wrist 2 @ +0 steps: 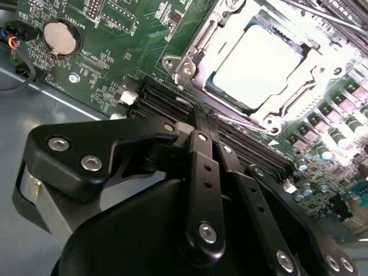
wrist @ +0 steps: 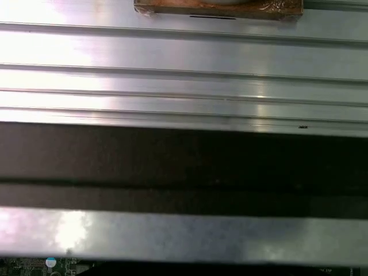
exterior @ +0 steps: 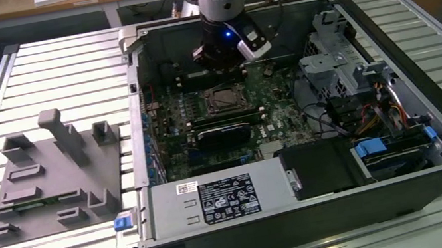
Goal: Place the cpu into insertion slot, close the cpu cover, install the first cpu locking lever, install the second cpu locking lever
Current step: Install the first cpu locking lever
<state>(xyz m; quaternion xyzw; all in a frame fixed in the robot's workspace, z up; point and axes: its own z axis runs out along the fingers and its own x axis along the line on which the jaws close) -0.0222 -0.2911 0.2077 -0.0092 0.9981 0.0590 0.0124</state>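
One open computer case (exterior: 326, 214) lies on one slatted table (exterior: 32, 68). One gripper (wrist 2: 198, 123), fingers pressed together and holding nothing, hangs beside one insertion slot (exterior: 221, 99). One cpu (wrist 2: 259, 66) sits seated under one closed cpu cover (wrist 2: 287, 109).

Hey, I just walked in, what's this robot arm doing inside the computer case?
A single robot arm is working on the motherboard of an open computer case lying on a slatted metal table. Its gripper hangs over the board just beyond the insertion slot, holding nothing. In the second wrist view the cpu already sits in the slot, with the cpu cover down around it. A grey parts fixture stands beside the case.
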